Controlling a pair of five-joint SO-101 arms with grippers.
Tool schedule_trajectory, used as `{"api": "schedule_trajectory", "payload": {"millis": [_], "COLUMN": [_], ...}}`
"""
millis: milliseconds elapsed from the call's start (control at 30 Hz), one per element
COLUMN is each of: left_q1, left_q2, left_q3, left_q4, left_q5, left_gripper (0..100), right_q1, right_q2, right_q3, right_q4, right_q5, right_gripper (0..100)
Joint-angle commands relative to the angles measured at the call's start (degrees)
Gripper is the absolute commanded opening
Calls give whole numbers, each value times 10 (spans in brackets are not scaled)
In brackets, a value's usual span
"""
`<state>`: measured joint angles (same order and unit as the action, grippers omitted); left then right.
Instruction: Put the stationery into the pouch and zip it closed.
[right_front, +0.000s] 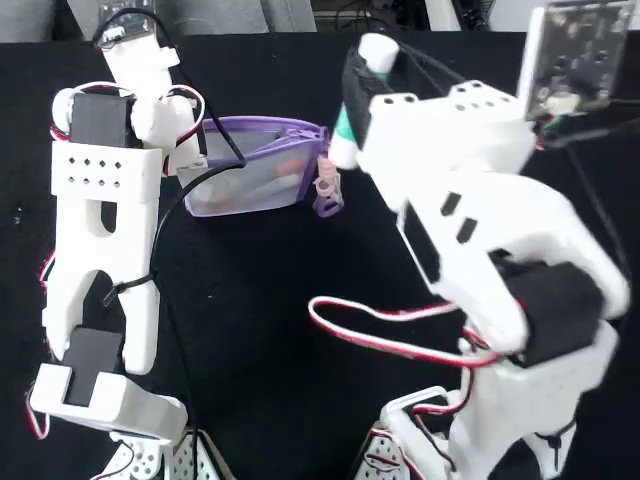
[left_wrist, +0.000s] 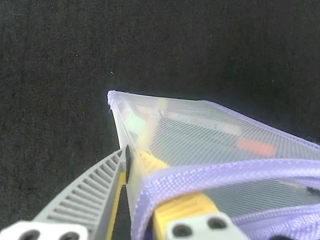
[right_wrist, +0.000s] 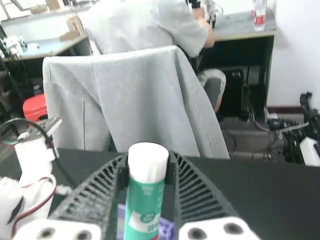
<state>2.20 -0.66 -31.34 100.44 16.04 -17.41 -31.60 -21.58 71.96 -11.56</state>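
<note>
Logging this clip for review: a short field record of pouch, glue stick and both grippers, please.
pouch: purple mesh, on the black table, mouth appears open, stationery inside
left gripper: shut on the pouch's rim
right gripper: shut on the glue stick, upright, near the pouch's zipper pull
zip: not yet closed

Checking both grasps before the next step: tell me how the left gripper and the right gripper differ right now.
The left gripper is shut on the end of the purple mesh pouch; the right gripper is shut on a green glue stick with a white cap, held upright. The left gripper's fingers are grey and yellow; the right gripper's are black. Shared: each is clamped on one thing.
</note>
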Motion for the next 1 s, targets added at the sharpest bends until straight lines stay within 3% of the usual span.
{"api": "schedule_trajectory", "payload": {"millis": [0,300,633,800,967], "left_q1": [0,-16,-15,-16,-16], "left_q2": [-17,-17,-16,-16,-16], "left_q3": [-14,-29,-9,-12,-13], "left_q4": [-7,-5,-10,-10,-10], "left_q5": [1,2,2,2,2], "left_gripper": [30,30,30,30,30], "right_q1": [-13,-125,-128,-128,-127], "right_q2": [-61,-124,-129,-125,-123], "right_q3": [115,337,580,635,650], "right_q4": [-135,-376,-672,-743,-749], "right_q5": [0,4,4,5,6], "right_gripper": [12,12,11,11,11]}}
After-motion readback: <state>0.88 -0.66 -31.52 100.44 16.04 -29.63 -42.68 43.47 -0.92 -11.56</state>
